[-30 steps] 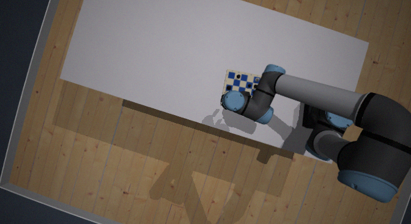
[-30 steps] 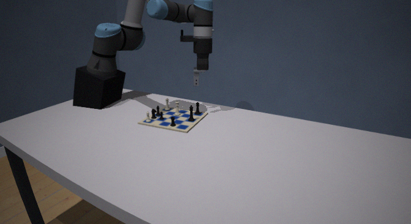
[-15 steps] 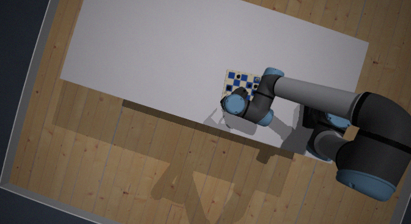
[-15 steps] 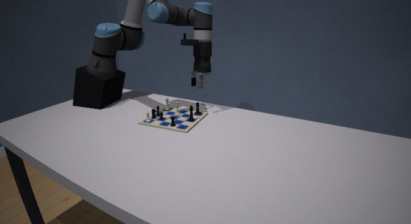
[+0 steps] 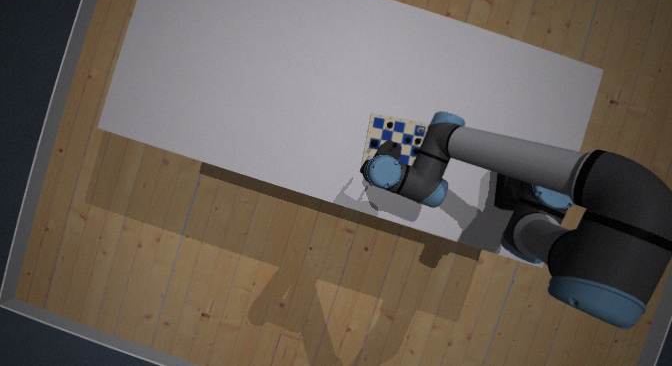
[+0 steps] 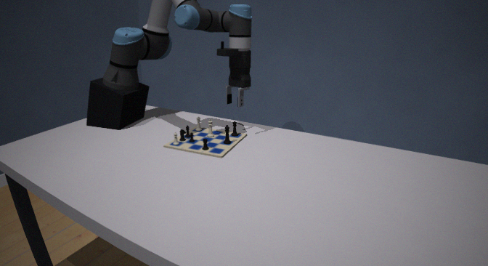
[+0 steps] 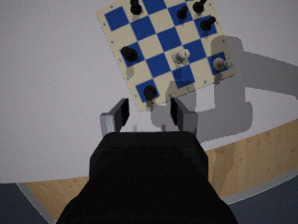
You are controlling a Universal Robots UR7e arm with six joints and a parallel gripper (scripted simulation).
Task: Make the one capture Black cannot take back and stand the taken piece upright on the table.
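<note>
A small blue-and-cream chessboard (image 6: 217,151) (image 5: 387,134) (image 7: 153,0) lies on the white table (image 6: 290,195) (image 5: 250,88) near the arm's base. Three white pieces stand on it, among them one (image 6: 210,127) (image 7: 178,58) near the middle and one (image 6: 176,138) at a corner. Several black pieces stand on it too, such as a tall one (image 6: 227,134) and a pawn (image 6: 205,144) (image 7: 135,6). All look upright. My gripper (image 6: 234,101) (image 7: 149,106) is open and empty, high above the board's edge on the far side. In the overhead view the wrist hides the fingers.
The arm's black base block (image 6: 116,104) stands on the table beside the board. The table's edge (image 7: 220,143) runs close behind the board, with wooden floor (image 5: 150,238) beyond. The arm (image 5: 510,150) reaches over part of the board from the right in the overhead view.
</note>
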